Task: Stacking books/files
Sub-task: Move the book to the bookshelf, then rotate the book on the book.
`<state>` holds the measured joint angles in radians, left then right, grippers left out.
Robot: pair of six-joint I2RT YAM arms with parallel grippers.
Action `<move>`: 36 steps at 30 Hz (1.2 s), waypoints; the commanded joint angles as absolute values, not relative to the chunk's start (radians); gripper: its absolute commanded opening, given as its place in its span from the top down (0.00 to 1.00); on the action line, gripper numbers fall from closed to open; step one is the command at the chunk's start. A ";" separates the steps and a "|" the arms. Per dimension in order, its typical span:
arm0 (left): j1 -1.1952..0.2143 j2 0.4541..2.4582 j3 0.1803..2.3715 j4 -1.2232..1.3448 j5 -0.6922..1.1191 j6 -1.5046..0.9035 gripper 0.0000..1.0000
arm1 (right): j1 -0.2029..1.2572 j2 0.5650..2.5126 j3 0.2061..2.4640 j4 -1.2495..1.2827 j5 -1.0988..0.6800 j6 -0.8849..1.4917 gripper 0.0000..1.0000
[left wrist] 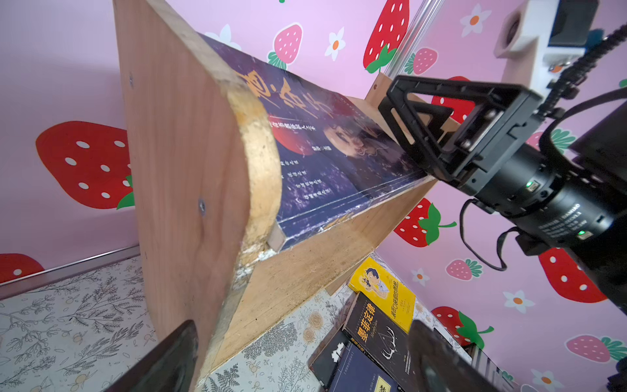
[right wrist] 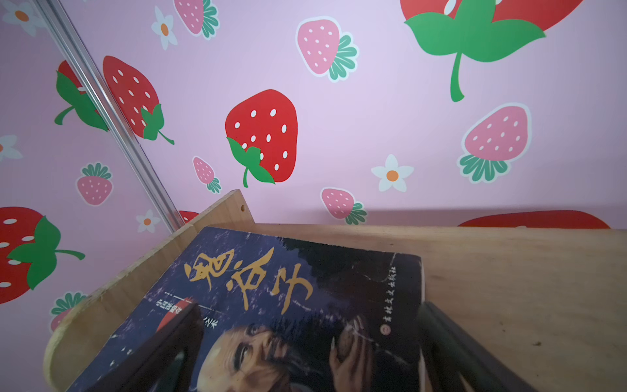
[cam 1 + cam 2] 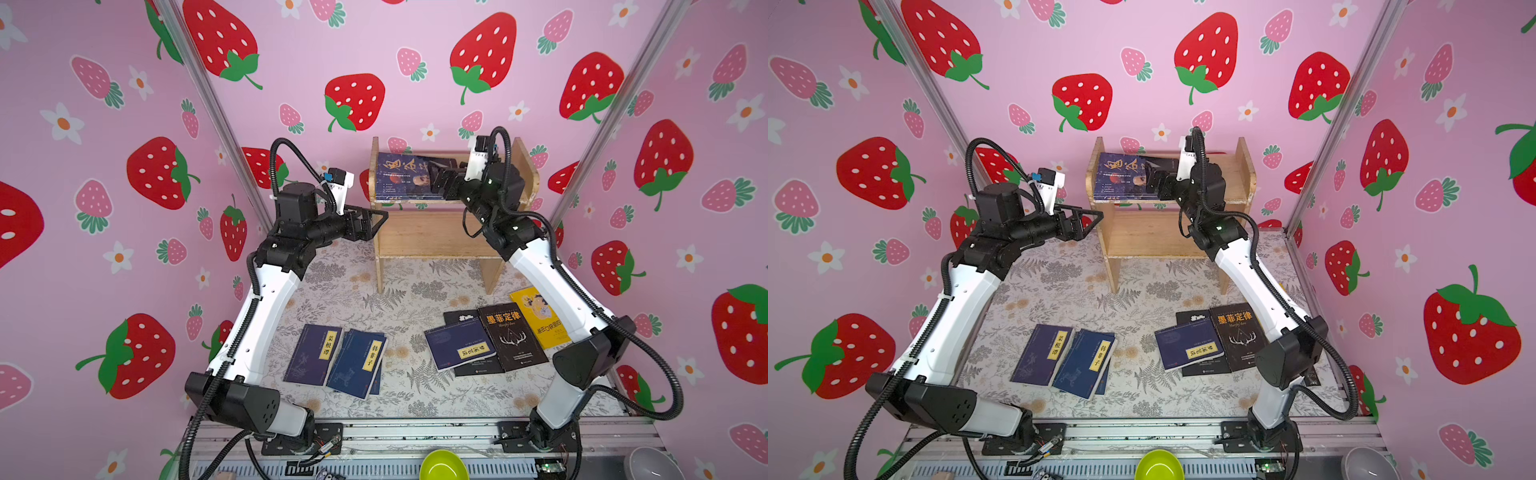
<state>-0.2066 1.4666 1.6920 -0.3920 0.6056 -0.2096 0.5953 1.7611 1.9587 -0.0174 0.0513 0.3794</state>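
Note:
A blue portrait book (image 3: pixel 399 176) (image 3: pixel 1121 174) lies flat at the left end of the wooden shelf's top board (image 3: pixel 515 195). My right gripper (image 3: pixel 436 178) (image 2: pixel 308 346) hovers open at the book's right part, one finger (image 2: pixel 169 339) over the cover and the other past its edge. Nothing is held. My left gripper (image 3: pixel 380 220) (image 1: pixel 302 363) stands open and empty beside the shelf's left side panel (image 1: pixel 190 176). On the table lie three navy books (image 3: pixel 313 353) (image 3: pixel 359 361) at the left. A navy (image 3: pixel 459 345), a black (image 3: pixel 513 336) and a yellow book (image 3: pixel 540 318) overlap at the right.
The shelf (image 3: pixel 1142 237) stands at the back middle against the strawberry wall. A second black book (image 3: pixel 461 318) peeks out under the right pile. A green bowl (image 3: pixel 442 465) and a grey bowl (image 3: pixel 652 463) sit beyond the front rail. Pink walls close in on both sides.

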 commanded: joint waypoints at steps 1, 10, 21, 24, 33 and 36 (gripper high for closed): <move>-0.201 1.452 1.682 -0.367 0.601 -0.200 0.03 | 0.590 1.705 1.919 -0.057 0.072 0.323 0.00; -0.201 1.445 1.684 -0.384 0.577 -0.190 0.03 | 0.591 1.519 1.749 -0.043 0.118 0.270 0.00; -0.199 1.367 1.605 -0.396 0.561 -0.201 0.02 | 0.592 1.303 1.579 -0.153 0.184 0.327 0.00; -0.199 1.335 1.555 -0.391 0.559 -0.208 0.02 | 0.594 1.257 1.508 -0.201 0.216 0.353 0.00; -0.265 1.279 1.443 -0.520 0.367 -0.361 0.04 | 0.594 1.044 1.311 -0.469 0.380 0.525 0.00; -0.368 1.276 1.393 -0.560 0.324 -0.386 0.04 | 0.594 0.981 1.216 -0.570 0.416 0.652 0.00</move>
